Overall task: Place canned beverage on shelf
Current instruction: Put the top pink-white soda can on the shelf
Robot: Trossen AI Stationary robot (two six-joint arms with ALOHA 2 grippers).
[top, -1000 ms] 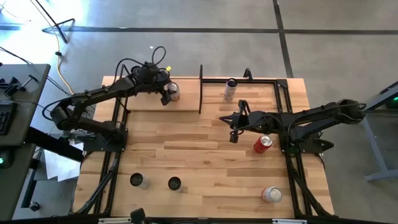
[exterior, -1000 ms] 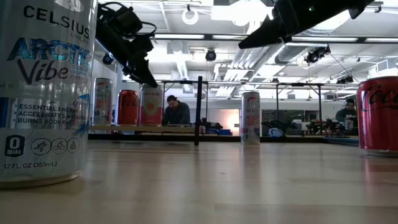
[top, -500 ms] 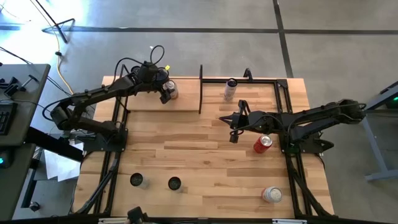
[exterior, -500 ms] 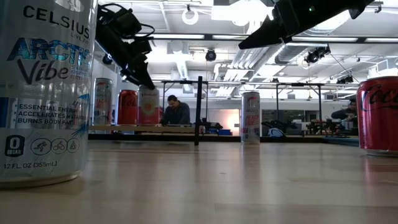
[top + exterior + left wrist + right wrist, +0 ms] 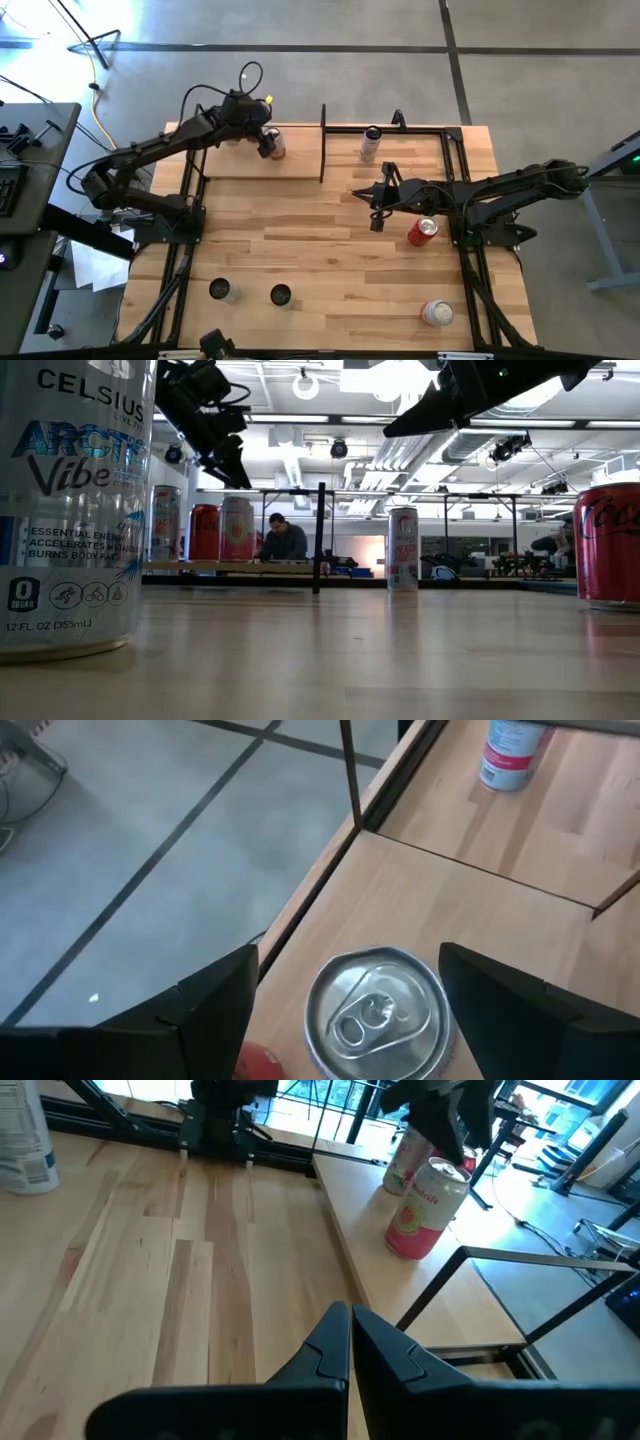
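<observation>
The shelf [image 5: 235, 162] is a light-wood board at the table's far left, with a black upright [image 5: 322, 145] at its right end. A pink can [image 5: 276, 149] stands upright on its base on the board; it also shows in the low view [image 5: 237, 528] and the left wrist view [image 5: 378, 1015]. My left gripper [image 5: 264, 138] hangs open just above this can, one finger to either side of its top and not touching it [image 5: 350, 952]. My right gripper [image 5: 375, 207] is shut and empty over the table's middle [image 5: 350, 1330].
Two more cans [image 5: 165, 523] [image 5: 205, 532] stand on the shelf beside the pink one. A slim can [image 5: 371, 143] stands right of the upright. A red can [image 5: 422, 231] is near my right gripper. Three cans [image 5: 436, 313] [image 5: 219, 290] [image 5: 280, 296] stand near the front edge.
My left gripper has risen from the pink can's top and drawn slightly toward the table's far edge. The can stays standing on the shelf.
</observation>
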